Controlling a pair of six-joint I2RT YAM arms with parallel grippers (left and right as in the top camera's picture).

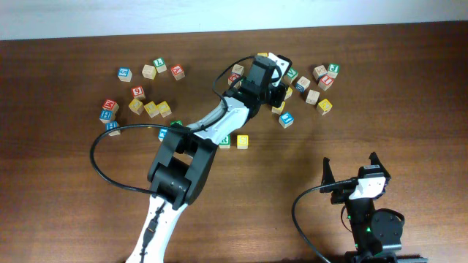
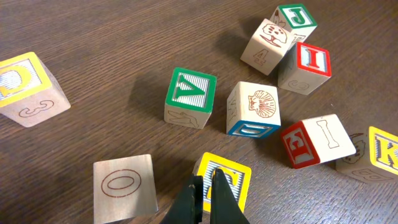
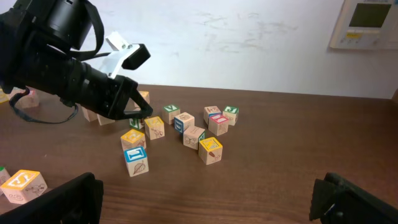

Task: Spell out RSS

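The table (image 1: 73, 219) is dark brown wood with a fine straight grain. Small wooden cubes (image 1: 149, 71) lie scattered over it, pale and square-edged, some faces framed in colour and others carrying thin line drawings.

Near the table's middle, half hidden by my left arm (image 1: 183, 168), sits the green-faced cube (image 1: 224, 141); its letter is too small to read from above. Just beside it at 3 o'clock is the yellow-faced S cube (image 3: 22, 180), with bare wood sides and a yellow border round the letter.

At 1 o'clock from that pair, in the group near the table's 12 o'clock edge, lies the second yellow-faced cube (image 2: 236, 177). My left fingers (image 2: 207, 183), thin and black, are pressed together with nothing between them. Their tips sit over the near edge of that yellow face and hide part of its yellow letter. I cannot tell whether they touch it.

At that cube's 9 o'clock lies an O-outline cube (image 2: 123, 185), its top face bare wood. Towards 12 o'clock stand a green-framed cube (image 2: 189, 96) and a shell cube (image 2: 253, 109) edged in blue.

At the table's 5 o'clock my right fingers (image 1: 352, 165) are spread wide, holding nothing, well apart from every cube.
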